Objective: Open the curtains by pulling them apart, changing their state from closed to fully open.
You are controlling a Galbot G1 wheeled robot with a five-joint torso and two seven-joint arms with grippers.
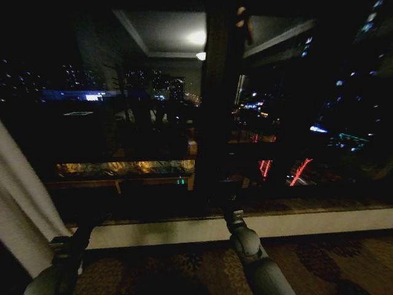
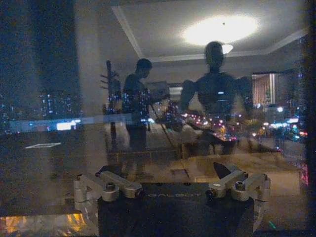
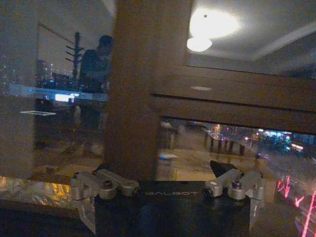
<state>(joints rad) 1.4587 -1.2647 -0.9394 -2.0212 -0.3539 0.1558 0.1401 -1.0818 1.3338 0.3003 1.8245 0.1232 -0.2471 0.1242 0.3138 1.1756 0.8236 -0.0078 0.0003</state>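
One sheer off-white curtain (image 1: 17, 203) panel hangs gathered at the far left edge of the head view, its pleats slanting down to the floor. The dark window glass (image 1: 135, 123) beside it is uncovered, with city lights beyond. My left arm (image 1: 64, 264) reaches toward the sill just right of that panel, apart from it. The left gripper (image 2: 165, 173) faces the glass, open and holding nothing. My right arm (image 1: 249, 246) points at the middle of the window. The right gripper (image 3: 163, 170) is open and bare in front of the wooden post (image 3: 138, 89).
A dark wooden window post (image 1: 216, 123) divides the glass in the middle. A pale sill (image 1: 184, 230) runs along the window's base above patterned carpet (image 1: 319, 264). The glass reflects the lit ceiling lamp (image 2: 219, 29) and the room behind.
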